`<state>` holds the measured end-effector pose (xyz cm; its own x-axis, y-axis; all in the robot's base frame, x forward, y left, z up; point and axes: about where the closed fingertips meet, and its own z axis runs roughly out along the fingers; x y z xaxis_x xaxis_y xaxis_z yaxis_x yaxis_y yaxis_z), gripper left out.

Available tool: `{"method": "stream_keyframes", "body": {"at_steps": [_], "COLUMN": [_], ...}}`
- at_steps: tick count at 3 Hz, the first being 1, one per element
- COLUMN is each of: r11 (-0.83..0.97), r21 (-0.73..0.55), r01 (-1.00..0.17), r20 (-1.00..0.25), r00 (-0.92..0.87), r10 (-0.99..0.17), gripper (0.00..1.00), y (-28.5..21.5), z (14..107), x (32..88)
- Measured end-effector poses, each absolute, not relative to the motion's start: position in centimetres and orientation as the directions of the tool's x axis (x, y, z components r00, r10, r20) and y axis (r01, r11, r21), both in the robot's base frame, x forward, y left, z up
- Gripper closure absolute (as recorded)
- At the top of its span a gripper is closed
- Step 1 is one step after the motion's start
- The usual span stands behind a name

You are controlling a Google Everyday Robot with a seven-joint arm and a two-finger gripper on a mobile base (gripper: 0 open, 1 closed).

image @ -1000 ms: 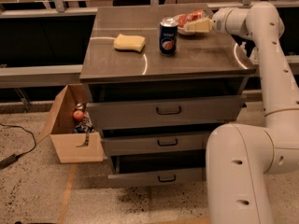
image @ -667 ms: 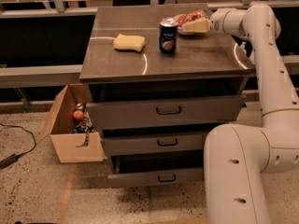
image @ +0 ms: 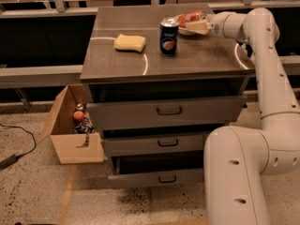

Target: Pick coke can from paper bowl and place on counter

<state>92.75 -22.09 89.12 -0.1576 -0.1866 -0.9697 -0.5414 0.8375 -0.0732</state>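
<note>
Tool (image: 195, 27) at paper bowl (image: 183, 31) half hides coke can (image: 189, 18).

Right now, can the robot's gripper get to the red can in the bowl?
Probably yes. The gripper is right beside the coke can in the paper bowl. The dark blue can stands on the bowl's other side, so it looks out of the way.

Grey steel counter (image: 201, 60) carried yellow sponge (image: 130, 43) toward left edge, dark blue can (image: 168, 36) mid-top, paper bowl (image: 185, 31) near back edge, gripper (image: 199, 26) at bowl.
</note>
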Motion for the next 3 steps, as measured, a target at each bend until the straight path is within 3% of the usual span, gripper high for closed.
{"method": "stream_keyframes", "body": {"at_steps": [2,3], "r11": [0.819,0.820], "r21": [-0.055,-0.058], "r01": [-0.571,-0.570], "r20": [-0.971,-0.971], "r00": [-0.162,-0.159], "r10": [-0.178,-0.179], "gripper": [0.85,1.00], "y": [-21.48,-21.47], "z": [88.28,88.40], "x": [92.38,92.40]}}
